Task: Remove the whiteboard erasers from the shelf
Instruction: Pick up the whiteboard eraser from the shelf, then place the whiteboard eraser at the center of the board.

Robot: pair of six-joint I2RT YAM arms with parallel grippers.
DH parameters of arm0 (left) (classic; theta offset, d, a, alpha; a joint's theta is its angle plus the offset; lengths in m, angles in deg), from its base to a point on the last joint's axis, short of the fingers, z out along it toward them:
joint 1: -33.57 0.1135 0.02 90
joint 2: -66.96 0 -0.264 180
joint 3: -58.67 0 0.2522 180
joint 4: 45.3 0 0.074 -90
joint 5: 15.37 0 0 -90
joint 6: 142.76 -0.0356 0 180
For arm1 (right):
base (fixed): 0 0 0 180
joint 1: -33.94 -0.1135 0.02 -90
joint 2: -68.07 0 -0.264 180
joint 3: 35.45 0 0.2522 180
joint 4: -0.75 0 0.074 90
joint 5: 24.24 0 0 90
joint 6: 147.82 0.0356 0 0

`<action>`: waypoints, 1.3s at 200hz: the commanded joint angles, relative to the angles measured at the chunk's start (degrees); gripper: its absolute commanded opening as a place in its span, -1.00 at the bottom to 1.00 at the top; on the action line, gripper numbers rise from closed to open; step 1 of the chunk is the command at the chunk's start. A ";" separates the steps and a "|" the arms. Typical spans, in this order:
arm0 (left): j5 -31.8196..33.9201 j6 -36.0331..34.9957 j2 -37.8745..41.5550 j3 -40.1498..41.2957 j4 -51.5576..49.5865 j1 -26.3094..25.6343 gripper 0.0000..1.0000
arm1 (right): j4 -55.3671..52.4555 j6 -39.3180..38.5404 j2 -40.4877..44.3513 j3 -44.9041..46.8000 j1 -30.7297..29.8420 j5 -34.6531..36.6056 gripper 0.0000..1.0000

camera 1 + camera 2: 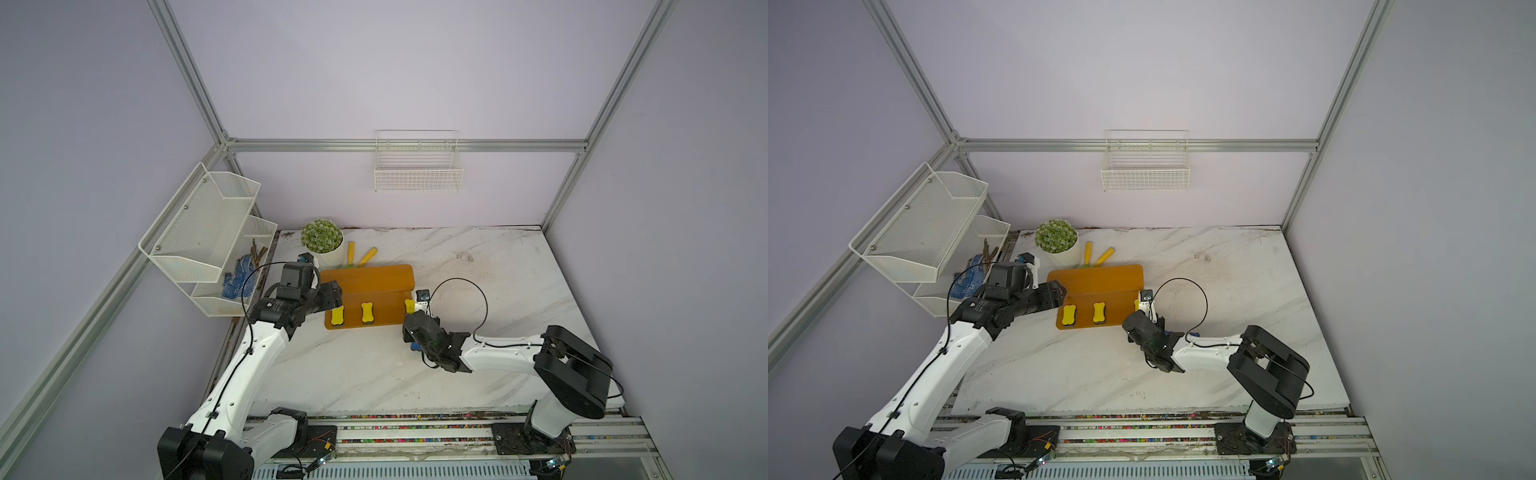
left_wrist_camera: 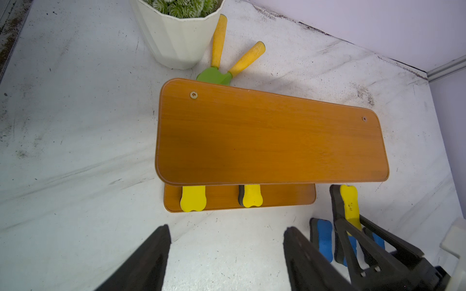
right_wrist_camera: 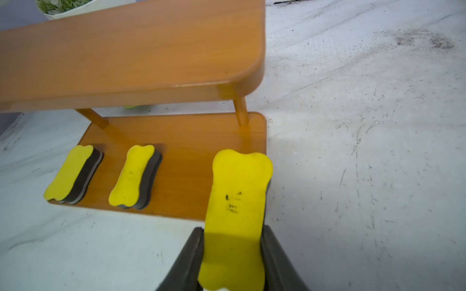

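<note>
The right gripper (image 3: 232,228) pinched a yellow eraser (image 3: 239,181) with unreadable black marks, shelf (image 3: 189,141) just ahead; left gripper (image 2: 227,228) gaped empty.

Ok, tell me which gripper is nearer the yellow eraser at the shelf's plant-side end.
Left. The left gripper hangs open near the end eraser; the right gripper is at the shelf's opposite end, shut on another yellow eraser.

Pretty clearly a robotics lab test cell, not anybody's home. A bare aluminium frame (image 1: 407,145) boxes in plain lilac walls (image 1: 374,75), and 2 white robot arms, the left arm (image 1: 249,361) and the right arm (image 1: 498,357), are bolted to a slotted rail (image 1: 415,428) along the front. The scuffed marble-look tabletop (image 1: 478,270) just holds staged props: a potted plant (image 1: 322,237) and a shelf (image 1: 368,278), with a mesh wall rack (image 1: 199,224) and a wire basket (image 1: 417,174) on the walls.
</note>
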 commanded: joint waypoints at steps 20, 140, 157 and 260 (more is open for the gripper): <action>2.19 -0.27 2.33 -1.55 2.28 -5.71 0.51 | -14.42 6.12 13.71 5.33 -3.20 3.24 -0.46; 2.06 1.99 -2.64 -10.71 4.06 -11.31 0.56 | -47.21 28.88 47.22 23.13 -11.94 0.82 -0.48; 2.24 1.34 -3.16 -10.92 4.19 -11.34 0.57 | -45.99 29.08 47.72 24.76 -11.93 -1.03 -0.48; 3.11 0.30 -2.44 -8.74 5.84 -11.18 0.59 | -46.09 33.75 43.69 25.31 -12.21 -6.50 -0.44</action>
